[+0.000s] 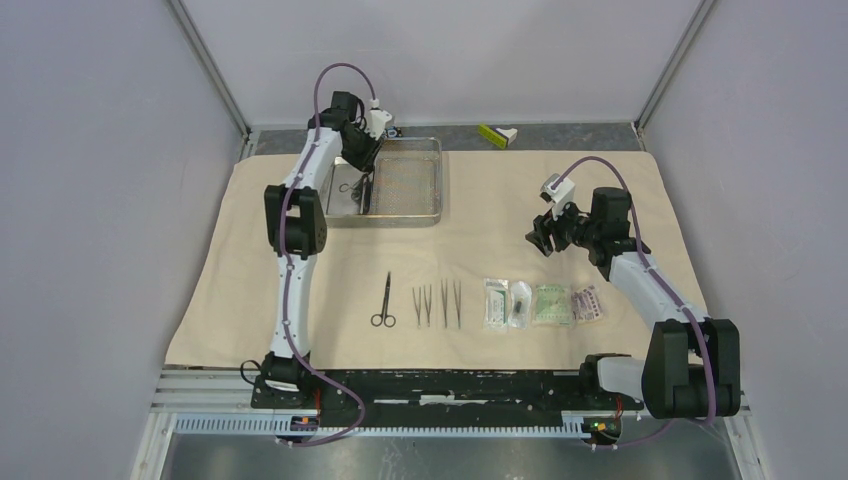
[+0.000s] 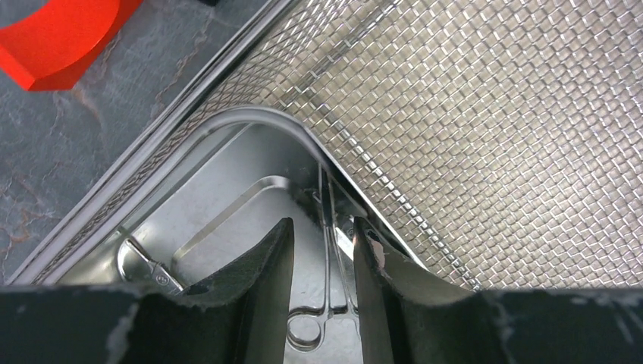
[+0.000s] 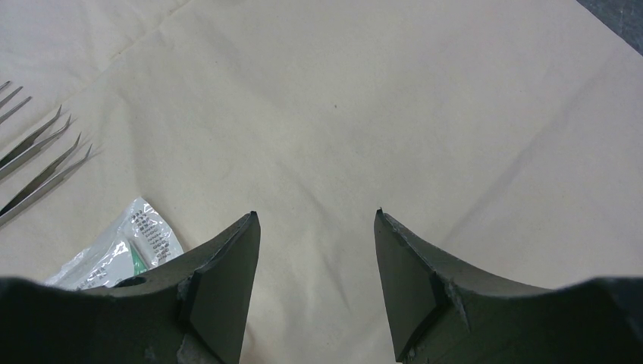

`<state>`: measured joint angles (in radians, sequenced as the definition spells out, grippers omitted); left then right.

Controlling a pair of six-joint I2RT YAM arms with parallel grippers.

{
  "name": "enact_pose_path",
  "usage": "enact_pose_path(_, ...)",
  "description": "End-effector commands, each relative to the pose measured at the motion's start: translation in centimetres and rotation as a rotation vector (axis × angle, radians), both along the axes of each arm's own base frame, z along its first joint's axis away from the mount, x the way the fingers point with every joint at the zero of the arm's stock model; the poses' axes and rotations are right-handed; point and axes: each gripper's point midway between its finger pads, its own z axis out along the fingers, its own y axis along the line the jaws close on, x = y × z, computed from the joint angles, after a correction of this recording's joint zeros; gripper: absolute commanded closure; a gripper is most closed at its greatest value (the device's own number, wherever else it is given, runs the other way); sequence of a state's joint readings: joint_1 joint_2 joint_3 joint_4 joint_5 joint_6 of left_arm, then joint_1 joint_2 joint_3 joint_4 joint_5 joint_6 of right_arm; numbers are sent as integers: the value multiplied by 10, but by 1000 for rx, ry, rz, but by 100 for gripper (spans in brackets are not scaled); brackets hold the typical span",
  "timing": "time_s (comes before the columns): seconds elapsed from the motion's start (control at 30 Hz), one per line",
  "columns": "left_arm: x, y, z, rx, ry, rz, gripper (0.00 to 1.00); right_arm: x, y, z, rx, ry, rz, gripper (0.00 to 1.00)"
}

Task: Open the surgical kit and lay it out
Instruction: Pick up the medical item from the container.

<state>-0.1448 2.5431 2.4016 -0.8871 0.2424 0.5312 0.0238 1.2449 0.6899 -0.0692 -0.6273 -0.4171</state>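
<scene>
Beige cloth wrap (image 1: 500, 215) spread flat across counter. Mesh tray (image 1: 385, 221) toward far-left corner: bare on its right side, smooth steel inner tray with ring-handled forceps (image 1: 352, 186) on left. Row near front edge: shut scissors (image 1: 384, 300), parallel tweezers (image 1: 437, 303), four sealed packets (image 1: 540, 303) side by side.

Beige cloth wrap (image 1: 560, 200), silvery mesh tray (image 1: 405, 180)
</scene>
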Motion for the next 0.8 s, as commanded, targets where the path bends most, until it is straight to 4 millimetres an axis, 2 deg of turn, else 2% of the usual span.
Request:
enact_pose_path(0.0,4,-11,3,4,-34,-74,59,9,-3,11,-9,-45,-4,36)
enact_pose_path(0.57,-2,-4,-27,62,27,-84,61,10,-3,8,-7,-34,-4,36)
enact_pose_path(0.77,-1,4,-32,108,26,-71,79,10,-3,9,-7,-37,-3,36)
